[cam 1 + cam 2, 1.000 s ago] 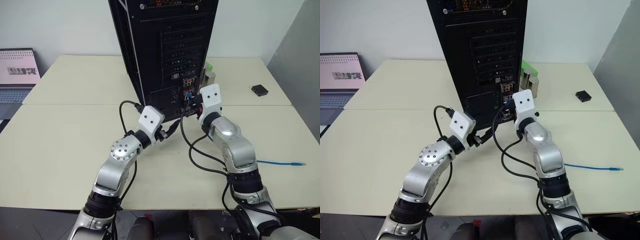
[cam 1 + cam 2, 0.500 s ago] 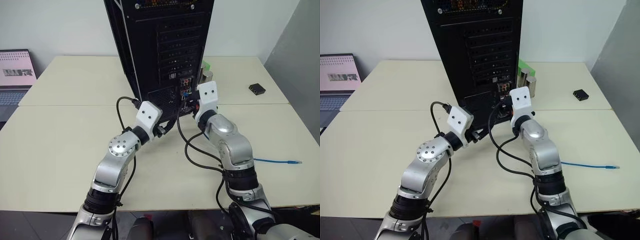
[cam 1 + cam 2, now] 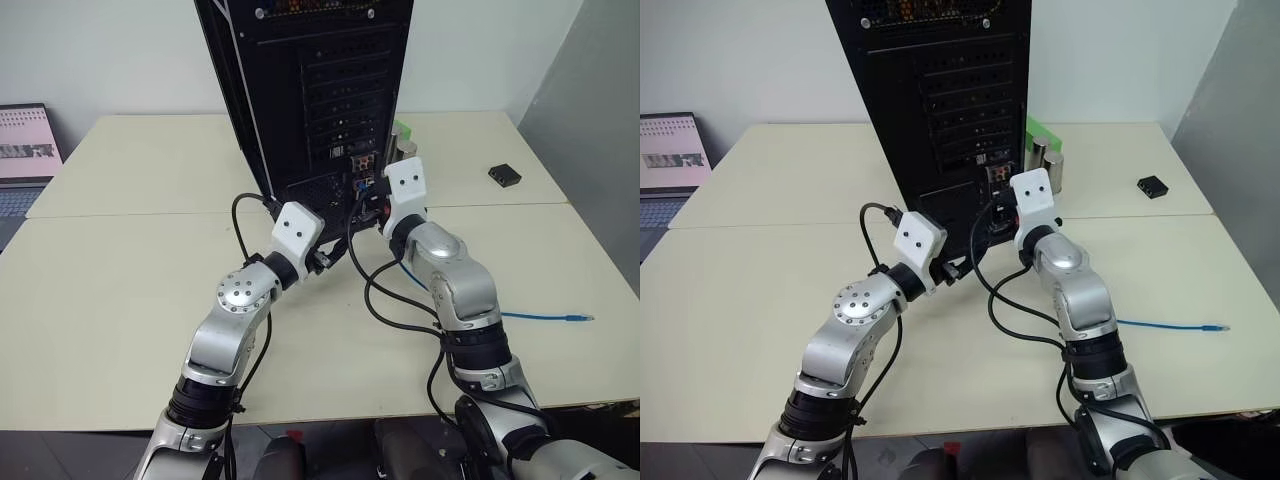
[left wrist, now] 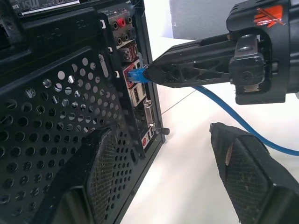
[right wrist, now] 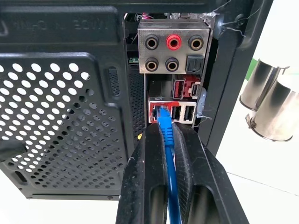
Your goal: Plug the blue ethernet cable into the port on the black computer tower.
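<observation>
- The right gripper [image 5: 167,140] is clamped on the blue ethernet cable [image 5: 169,154], its plug tip at the port [image 5: 159,111] of the black computer tower [image 3: 310,90]
- The left gripper [image 3: 335,258] hangs with fingers spread and empty, at 8 o'clock of the port, near the tower's base
- The cable's loose end lies on the table [image 3: 120,300], at 4 o'clock of the tower

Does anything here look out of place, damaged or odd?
Nothing looks damaged or spilled. The right gripper is shut on the blue ethernet cable, with its plug at the port of the black computer tower. Only the cable's far end lies loose on the table near its edge.
</observation>
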